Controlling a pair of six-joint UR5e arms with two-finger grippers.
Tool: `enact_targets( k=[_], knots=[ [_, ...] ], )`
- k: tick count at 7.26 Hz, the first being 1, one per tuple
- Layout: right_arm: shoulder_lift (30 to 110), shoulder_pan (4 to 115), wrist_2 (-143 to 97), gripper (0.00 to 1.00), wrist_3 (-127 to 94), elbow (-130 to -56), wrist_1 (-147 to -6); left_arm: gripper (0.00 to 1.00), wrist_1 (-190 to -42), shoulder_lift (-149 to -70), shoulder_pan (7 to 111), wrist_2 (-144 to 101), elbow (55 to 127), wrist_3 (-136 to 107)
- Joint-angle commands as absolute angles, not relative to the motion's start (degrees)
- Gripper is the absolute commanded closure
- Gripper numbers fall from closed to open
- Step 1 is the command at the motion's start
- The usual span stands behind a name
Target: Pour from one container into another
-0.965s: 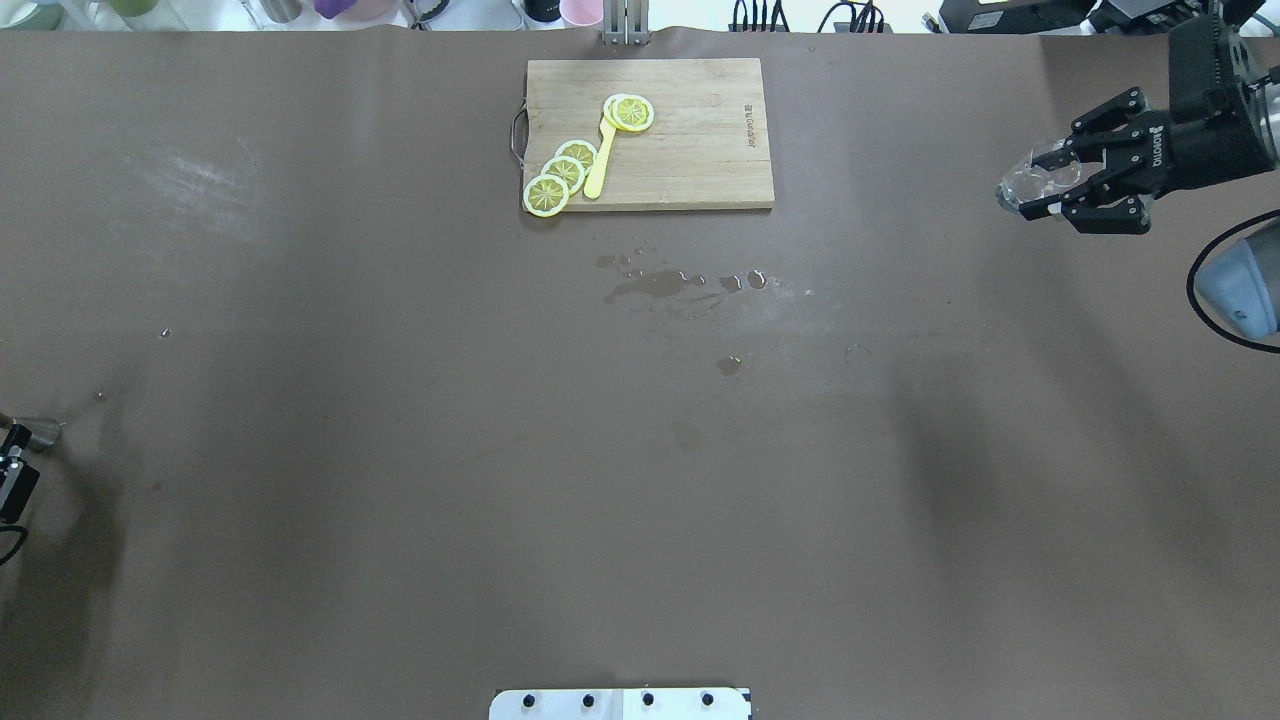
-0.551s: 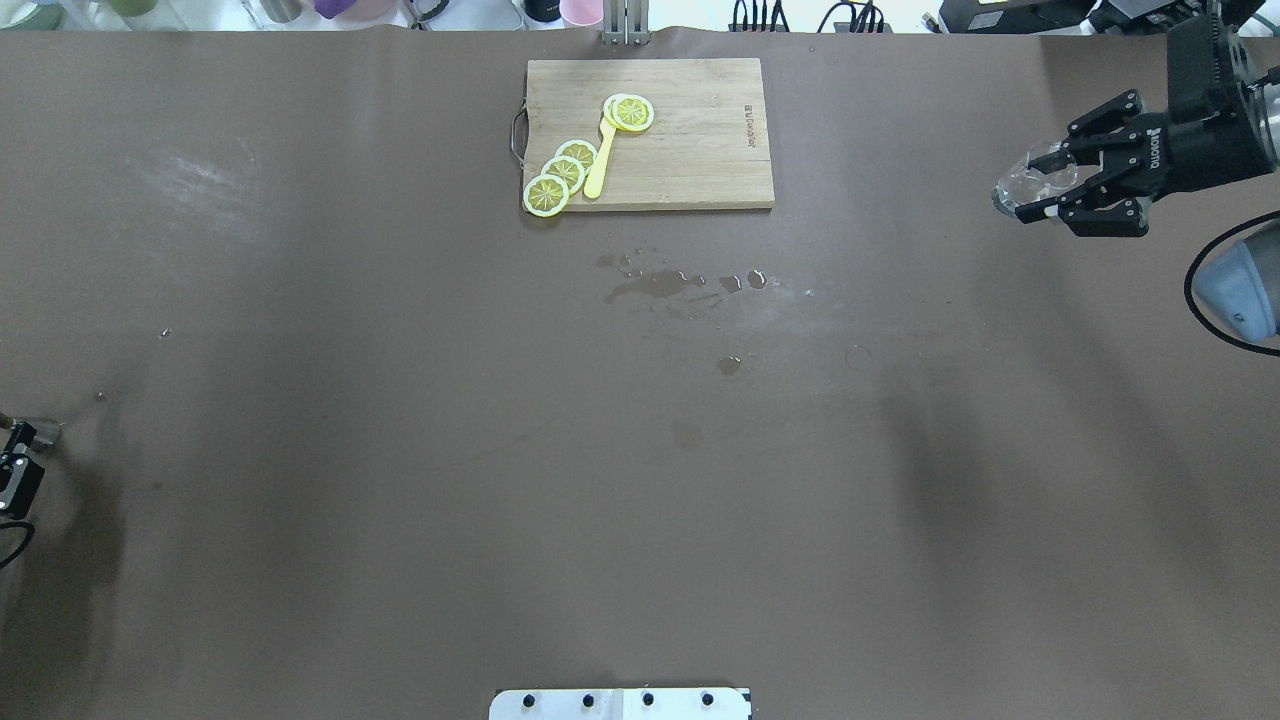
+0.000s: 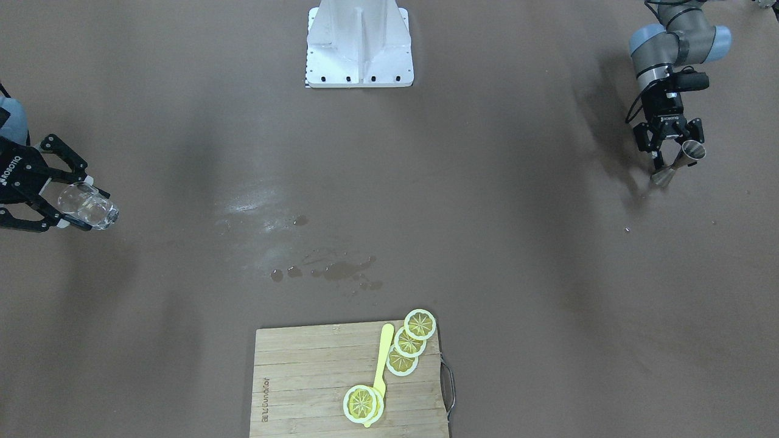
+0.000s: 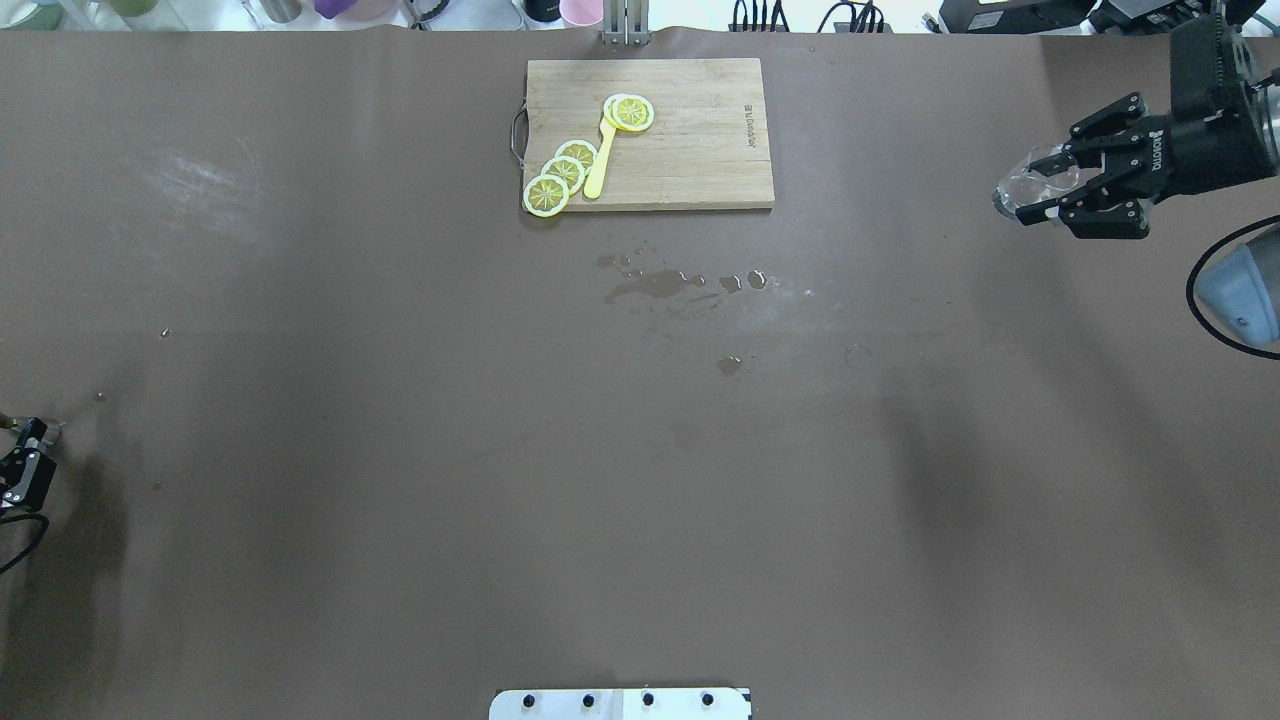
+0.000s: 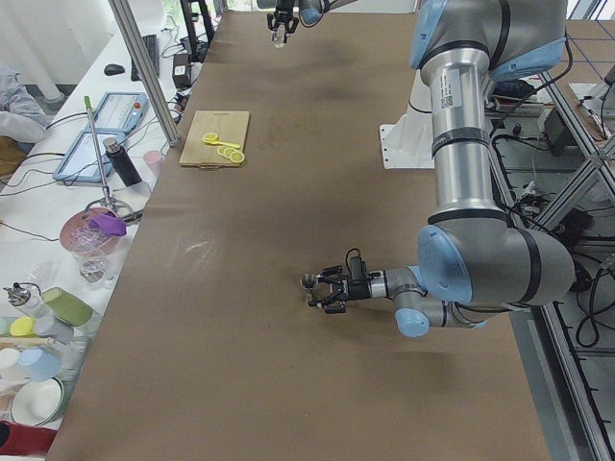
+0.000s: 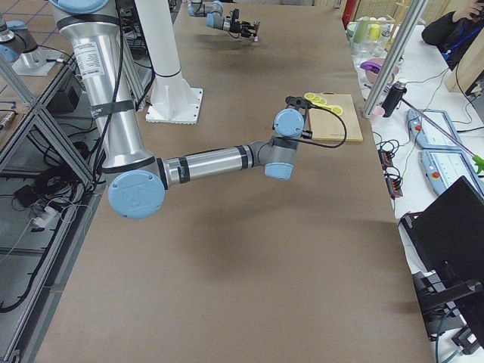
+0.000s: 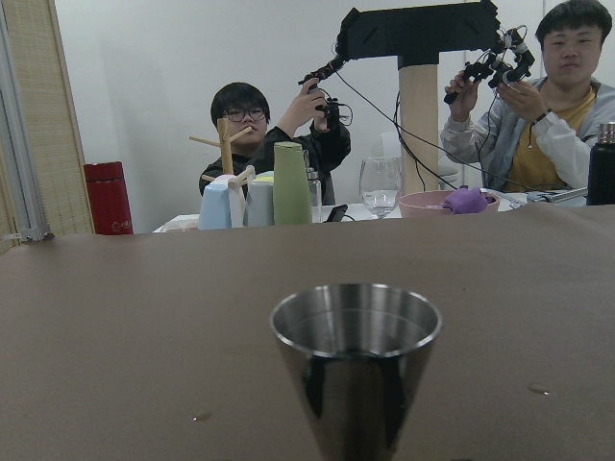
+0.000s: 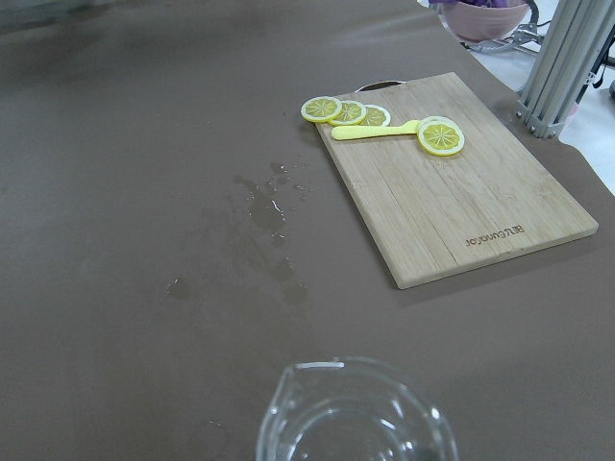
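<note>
1. Right gripper (image 4: 1036,188) clamps a clear glass pouring cup (image 4: 1018,186) between its fingers, off the brown table (image 4: 400,400) near its right end. The cup's mouth and pour lip show in the right wrist view.
2. Left gripper (image 3: 674,161) has its open fingers around an upright steel double-cone jigger (image 3: 691,152), mouth up.
3. Versus 1.0 s earlier: both grippers shifted only slightly.

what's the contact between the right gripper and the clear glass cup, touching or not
Touching. The front-facing view shows the right gripper with fingers closed against both sides of the clear glass cup.
</note>
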State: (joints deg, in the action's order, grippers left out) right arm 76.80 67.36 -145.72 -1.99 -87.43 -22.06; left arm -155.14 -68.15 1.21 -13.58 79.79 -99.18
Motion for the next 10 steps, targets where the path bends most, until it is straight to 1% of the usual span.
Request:
enact_targets(
  k=[1,2,5,7,8,9,10],
  knots=[
    [76.9,67.2,-145.5,1.0,-2.0,-87.5,-22.1,0.41,-153.8,-67.9,1.2,-13.6,80.8,-100.5],
    [76.8,67.2,-145.5,1.0,-2.0,-87.5,-22.1,0.44,-153.8,-67.9,1.4,-13.7,80.9,-100.5],
    [76.6,66.4,-144.7,1.0,-2.1,-87.4,-22.1,0.41,-153.2,-67.8,1.5,-13.6,80.5,-100.6],
    [76.1,65.8,-144.2,1.0,-2.1,-87.5,-23.5,0.41,-152.9,-67.8,1.6,-13.7,80.6,-100.5],
    [76.1,65.7,-144.1,1.0,-2.1,-87.5,-23.6,0.45,-152.9,-67.8,1.8,-14.0,80.7,-100.5],
    [76.0,65.7,-144.0,1.0,-2.1,-87.5,-23.6,0.51,-152.9,-67.9,1.8,-14.1,80.7,-100.5],
    [76.1,65.7,-144.0,1.0,-2.1,-87.7,-23.6,0.6,-152.9,-67.9,1.8,-14.1,80.7,-100.5]
  ],
)
